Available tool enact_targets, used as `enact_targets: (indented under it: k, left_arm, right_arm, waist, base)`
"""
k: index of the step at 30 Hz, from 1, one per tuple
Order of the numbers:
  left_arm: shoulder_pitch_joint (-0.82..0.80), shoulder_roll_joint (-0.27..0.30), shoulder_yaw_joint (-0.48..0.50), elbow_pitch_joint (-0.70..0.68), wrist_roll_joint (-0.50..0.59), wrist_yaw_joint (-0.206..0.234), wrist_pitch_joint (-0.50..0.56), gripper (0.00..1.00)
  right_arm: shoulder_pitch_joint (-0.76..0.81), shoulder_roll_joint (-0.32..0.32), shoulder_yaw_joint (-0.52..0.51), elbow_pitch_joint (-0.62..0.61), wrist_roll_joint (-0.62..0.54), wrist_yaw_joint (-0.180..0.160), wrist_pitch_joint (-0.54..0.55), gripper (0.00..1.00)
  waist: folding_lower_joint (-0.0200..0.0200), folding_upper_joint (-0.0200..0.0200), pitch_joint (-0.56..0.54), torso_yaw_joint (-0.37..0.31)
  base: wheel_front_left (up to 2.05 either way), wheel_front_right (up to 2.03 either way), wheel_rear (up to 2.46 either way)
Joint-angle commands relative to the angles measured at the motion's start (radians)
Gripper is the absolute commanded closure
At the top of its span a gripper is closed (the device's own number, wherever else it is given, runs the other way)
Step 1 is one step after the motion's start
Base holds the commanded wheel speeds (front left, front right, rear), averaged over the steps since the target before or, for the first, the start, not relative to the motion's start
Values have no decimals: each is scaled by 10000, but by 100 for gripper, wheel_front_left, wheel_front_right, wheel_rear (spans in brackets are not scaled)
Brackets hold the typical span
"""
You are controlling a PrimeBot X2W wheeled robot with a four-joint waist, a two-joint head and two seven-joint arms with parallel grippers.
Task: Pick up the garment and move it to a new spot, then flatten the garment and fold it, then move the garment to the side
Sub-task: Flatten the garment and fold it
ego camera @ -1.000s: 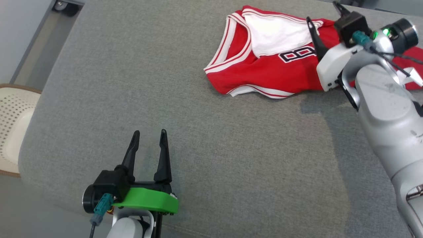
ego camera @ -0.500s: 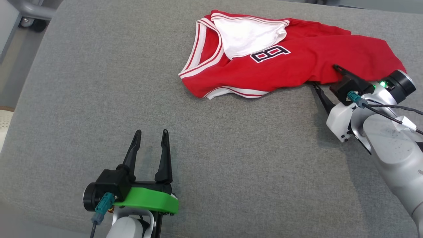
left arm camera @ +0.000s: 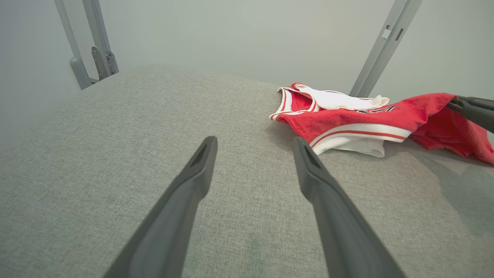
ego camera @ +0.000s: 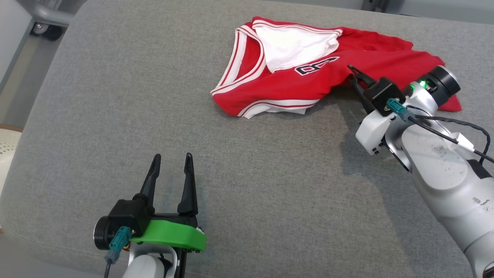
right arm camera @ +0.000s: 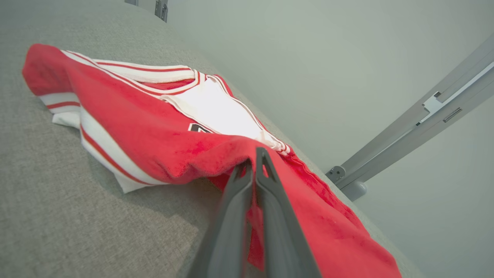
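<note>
right hand (ego camera: pixel 354 75) clamps a fold of the red jersey (ego camera: pixel 270 90); left hand (ego camera: pixel 171 170) hovers wide open. grasp made; moving, flattening, folding all remain.

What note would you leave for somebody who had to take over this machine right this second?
Right tool: shut, pinching a fold of the red jersey along its near edge. That fold is raised a little; the rest lies crumpled on the grey padded surface.
Left tool: open, holding nothing, over bare surface well apart from the jersey.
Done: the jersey is gripped.
Left: carry it to a new spot, flatten it, fold it, then move it to the side.
</note>
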Motion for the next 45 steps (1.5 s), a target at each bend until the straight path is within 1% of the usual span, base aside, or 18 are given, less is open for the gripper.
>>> enact_targets:
  k: [1, 5, 12, 18, 21, 24, 27, 31, 36, 37, 38, 39, 40, 43, 45]
  left_arm:
    - [135, 17, 26, 40, 125, -41, -1, 0]
    - [230, 17, 66, 71, 194, -50, -3, 0]
    - [499, 17, 257, 119, 327, -89, -3, 0]
    - [601, 17, 245, 65, 394, -186, -1, 0]
    - [586, 18, 242, 44, 376, -193, -3, 0]
    - [456, 17, 178, 41, 310, -223, -1, 0]
    - [291, 17, 106, 27, 260, -238, -2, 0]
    - [164, 17, -13, 22, 204, -211, -2, 0]
    - [52, 17, -114, 54, 166, -166, -2, 0]
    - [29, 15, -162, 77, 171, -174, -2, 0]
    - [0, 15, -221, 94, 176, -195, -2, 0]
    - [-19, 15, -281, 109, 180, -219, -2, 0]
    - [-31, 17, -353, 142, 182, -244, -2, 0]
    - [-36, 17, -573, 253, 166, -282, -2, 0]
    - [-39, 18, -692, 326, 168, -301, -1, 0]
  right_arm:
    - [203, 6, 53, -324, 145, -3, -29, 100]
    - [497, -80, 127, -1610, 430, -3, -31, 100]
    - [1397, -442, 117, -3950, 619, -3, 75, 100]
    - [2203, -722, -112, -5830, 836, -3, 795, 100]
    - [2356, -819, -263, -6184, 849, -3, 1213, 100]
    - [2161, -909, -409, -5728, 860, -3, 1520, 100]
    - [1760, -1000, -585, -4654, 899, -3, 1659, 100]
    - [1092, -1084, -872, -2558, 795, -3, 1613, 100]
    - [323, -810, -1095, -459, 739, -4, 1166, 100]
    - [226, -770, -1120, -107, 737, -4, 1074, 80]
    - [140, -734, -1134, 190, 737, -4, 960, 56]
    - [65, -697, -1129, 418, 755, -4, 854, 8]
    - [6, -658, -1108, 625, 805, -4, 732, 0]
    - [-29, -589, -882, 1016, 984, -4, 429, 0]
    - [18, -617, -697, 1052, 1177, -4, 263, 0]
  waist:
    - [0, 0, -257, -310]
    - [0, 0, -551, -650]
    - [0, 0, -1183, -1093]
    - [0, 0, -1321, -1049]
    - [0, 0, -1212, -891]
    - [0, 0, -1064, -686]
    - [0, 0, -903, -489]
    - [0, 0, -672, -272]
    - [0, 0, -498, -192]
    - [0, 0, -483, -202]
    - [0, 0, -482, -220]
    - [0, 0, -487, -248]
    - [0, 0, -499, -294]
    - [0, 0, -595, -529]
    - [0, 0, -677, -738]
  base:
    - [0, 0, 0]
    - [0, 0, 0]
    - [0, 0, 0]
    - [0, 0, 0]
    - [0, 0, 0]
    - [0, 0, 0]
    - [0, 0, 0]
    - [0, 0, 0]
    - [0, 0, 0]
    - [0, 0, 0]
    - [0, 0, 0]
    - [0, 0, 0]
    - [0, 0, 0]
    - [0, 0, 0]
    - [0, 0, 0]
